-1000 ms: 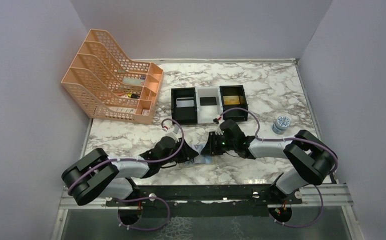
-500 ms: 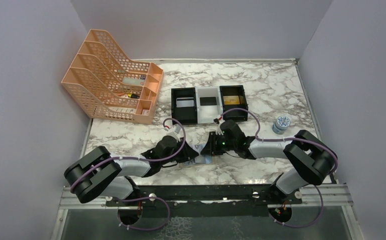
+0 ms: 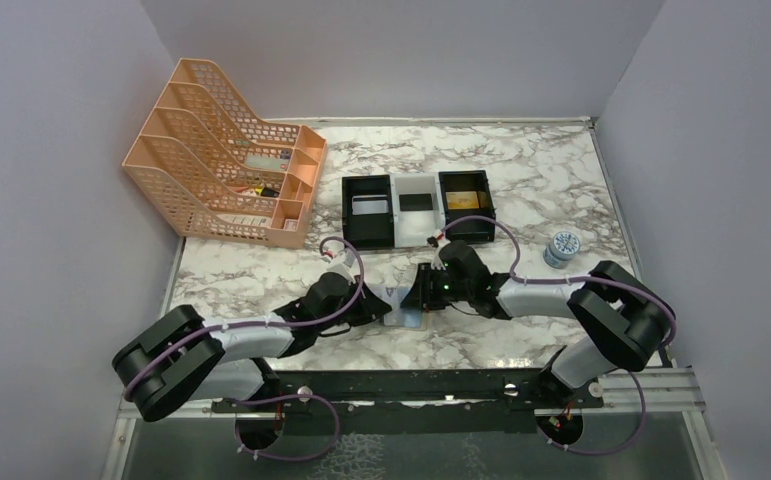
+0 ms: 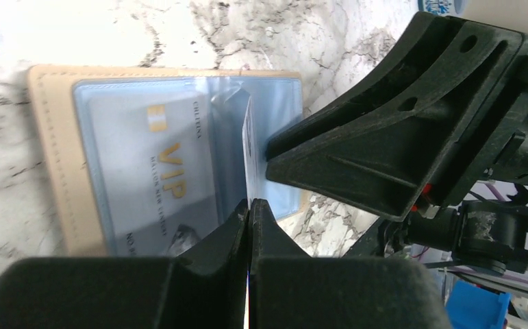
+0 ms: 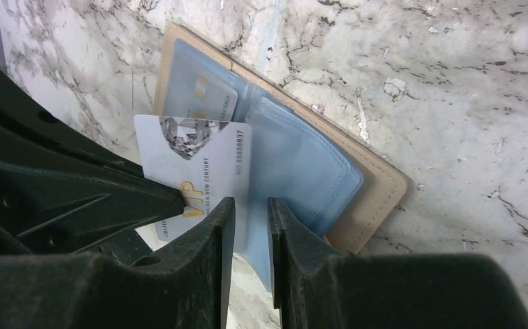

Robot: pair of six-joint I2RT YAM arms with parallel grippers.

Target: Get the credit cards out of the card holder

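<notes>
— Where is the card holder lying?

— The card holder (image 5: 302,161) is lying open on the marble table (image 3: 521,170), in its near half between the two arms, with its grey-blue inside facing up.

— What is the left pincer doing?

— The left pincer (image 4: 249,205) is clamping fully closed on a white VIP card (image 5: 199,164), which is standing on edge over the holder. Whether the card is clear of its pocket I cannot tell.

— And the right one?

— The right pincer (image 5: 250,205) is keeping its jaws slightly apart, with the tips resting on the holder's blue inner face just beside that card. Whether it is pinching anything I cannot tell.

— Any other card showing?

— A second VIP card (image 4: 151,171) is sitting inside a clear pocket.
</notes>
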